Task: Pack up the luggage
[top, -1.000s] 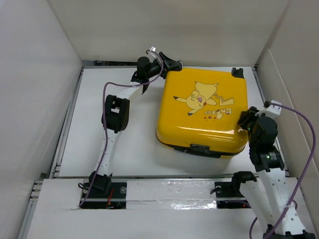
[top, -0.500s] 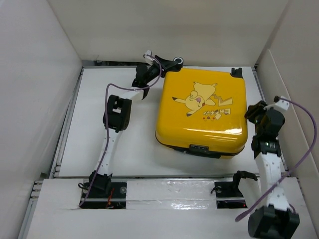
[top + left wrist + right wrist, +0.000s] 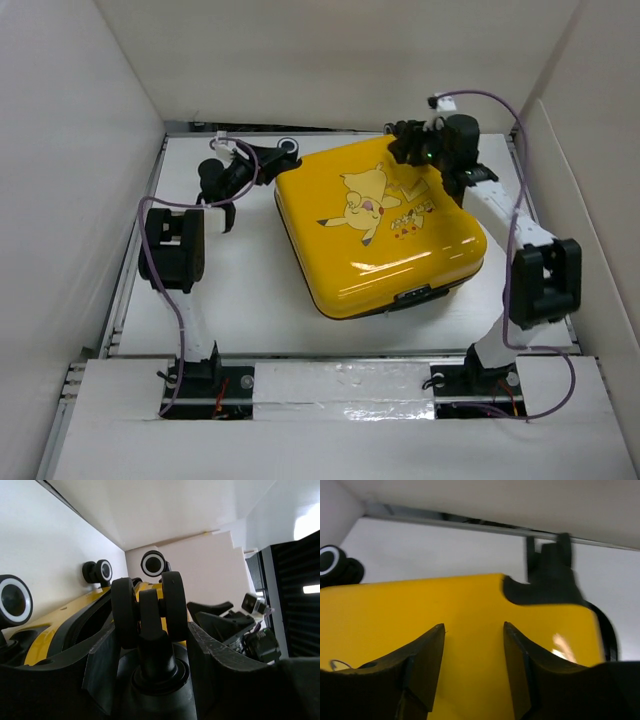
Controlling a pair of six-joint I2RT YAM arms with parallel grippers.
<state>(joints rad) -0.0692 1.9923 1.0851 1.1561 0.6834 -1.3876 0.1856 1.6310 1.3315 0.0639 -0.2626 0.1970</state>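
Your luggage (image 3: 375,225) has swung anticlockwise, lid shut. Left gripper (image 3: 150,645) straddles a wheel (image 3: 148,607); right gripper (image 3: 472,667), spread, has crossed to the far edge.

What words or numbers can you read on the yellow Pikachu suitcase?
None can be read.
The luggage has a row of small red and dark marks beside the cartoon, but they are too small and blurred to make out.
The black latch on its near edge shows no legible writing.
Neither wrist view shows any text.
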